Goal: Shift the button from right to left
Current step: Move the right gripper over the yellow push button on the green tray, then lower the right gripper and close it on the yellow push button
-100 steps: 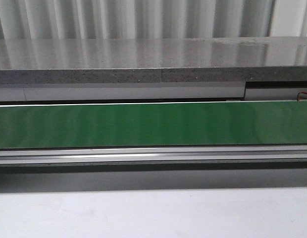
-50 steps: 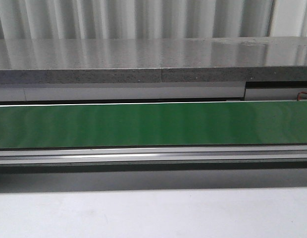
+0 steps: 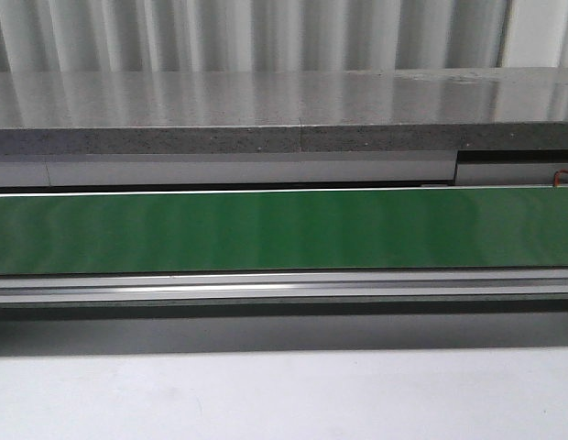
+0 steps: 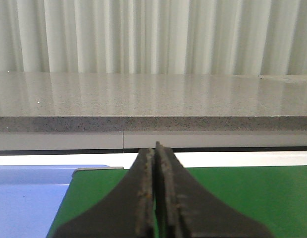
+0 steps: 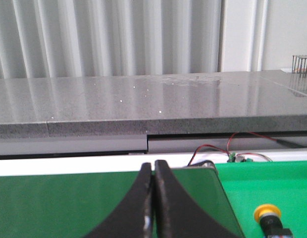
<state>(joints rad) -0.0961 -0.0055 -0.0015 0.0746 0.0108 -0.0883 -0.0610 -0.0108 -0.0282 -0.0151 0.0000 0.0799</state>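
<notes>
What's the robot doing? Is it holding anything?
Nothing is being held yet. Both the left gripper and the right gripper are shut and empty, poised above the green belt. The button, with its yellow cap, sits on a brighter green surface off to the side of the right gripper, untouched. A blue surface lies by the left gripper.

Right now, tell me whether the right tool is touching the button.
Apart. The right wrist view shows the right tool shut and empty over the dark green belt, while the button sits off to one side on the brighter green surface, with clear space between them.
</notes>
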